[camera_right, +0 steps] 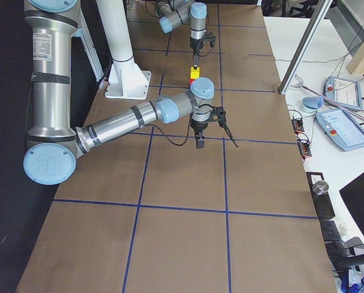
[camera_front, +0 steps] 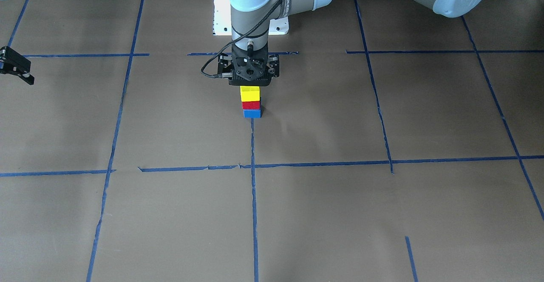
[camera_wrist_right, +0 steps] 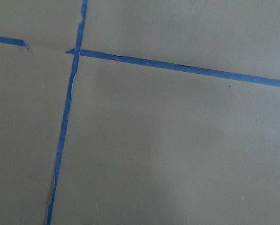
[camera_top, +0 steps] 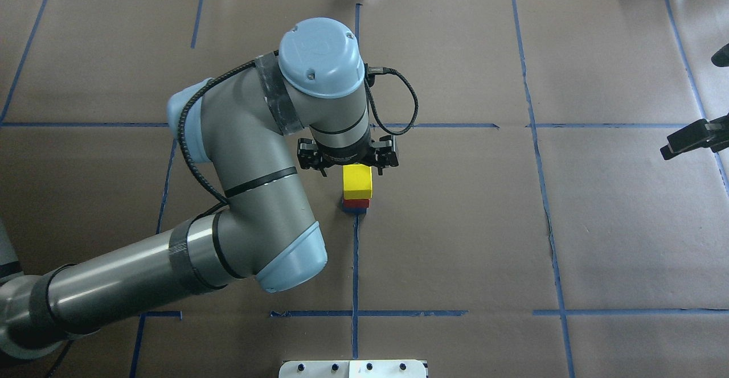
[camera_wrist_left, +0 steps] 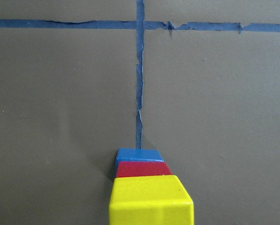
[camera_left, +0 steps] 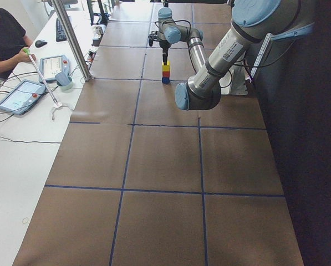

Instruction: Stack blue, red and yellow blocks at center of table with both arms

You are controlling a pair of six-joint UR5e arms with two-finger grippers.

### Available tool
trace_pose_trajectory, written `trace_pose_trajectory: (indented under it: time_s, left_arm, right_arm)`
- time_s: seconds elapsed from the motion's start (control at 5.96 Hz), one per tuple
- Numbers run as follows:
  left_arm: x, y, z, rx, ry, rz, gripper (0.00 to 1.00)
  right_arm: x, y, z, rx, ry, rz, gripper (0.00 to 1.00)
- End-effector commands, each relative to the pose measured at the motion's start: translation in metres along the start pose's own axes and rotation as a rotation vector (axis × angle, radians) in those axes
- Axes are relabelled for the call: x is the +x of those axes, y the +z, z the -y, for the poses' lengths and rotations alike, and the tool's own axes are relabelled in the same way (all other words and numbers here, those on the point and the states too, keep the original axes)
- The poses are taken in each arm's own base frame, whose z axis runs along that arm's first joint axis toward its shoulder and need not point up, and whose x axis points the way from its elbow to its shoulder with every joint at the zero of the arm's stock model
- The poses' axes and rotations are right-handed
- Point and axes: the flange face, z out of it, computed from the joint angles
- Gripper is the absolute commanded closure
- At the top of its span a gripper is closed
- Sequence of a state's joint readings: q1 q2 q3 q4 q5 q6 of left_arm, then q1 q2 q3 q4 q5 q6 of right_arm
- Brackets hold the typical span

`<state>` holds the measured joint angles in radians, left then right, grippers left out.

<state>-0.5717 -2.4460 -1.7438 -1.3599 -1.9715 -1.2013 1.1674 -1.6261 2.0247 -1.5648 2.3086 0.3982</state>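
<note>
stacking appears all but done: the blue block [camera_front: 252, 113] is seated on the table [camera_front: 382, 214] at its middle, well apart from every edge, with the red block [camera_front: 251, 105] on it and the yellow block [camera_front: 250, 93] on top. the three are lined up squarely, sides nearly flush. the left tool [camera_front: 250, 78] is held upright directly over the yellow block, very close to its top; its fingers are spread wide open, and the block has been let go. the right tool [camera_right: 216, 141] is parked toward the table's edge on the robot's right, its fingers spread apart with nothing between them.

now that the yellow block is released, a straight upward retreat is called for, since any sideways drag could topple the narrow column.

the blocks are seen as small, hard cubes with a matte painted finish and slightly rounded edges, probably light and easily nudged. the table is covered in dull brown paper, marked into squares by blue tape [camera_front: 253, 197] that is ragged and torn in places.
</note>
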Motion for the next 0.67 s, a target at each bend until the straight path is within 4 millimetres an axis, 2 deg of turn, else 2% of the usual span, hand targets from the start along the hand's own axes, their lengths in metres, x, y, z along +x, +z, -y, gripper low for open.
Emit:
trace_pose_trajectory:
  time_s: [0.0,0.17,0.5]
  left_arm:
    - [-0.102,-0.051,-0.016,0.036,0.058,-0.033,0.00]
    - [-0.185,-0.072,-0.016,0.037,0.159,-0.015,0.00]
    - [-0.362,-0.098,-0.002,0.003,0.318,0.097,0.00]
  right_arm:
    - [0.004,0.003,0.001,-0.006,-0.049,-0.003,0.00]
    - [0.014,-0.002,0.003,0.005,-0.075,-0.006,0.00]
    - [0.046,-0.023,0.005,0.034,-0.063,0.016,0.00]
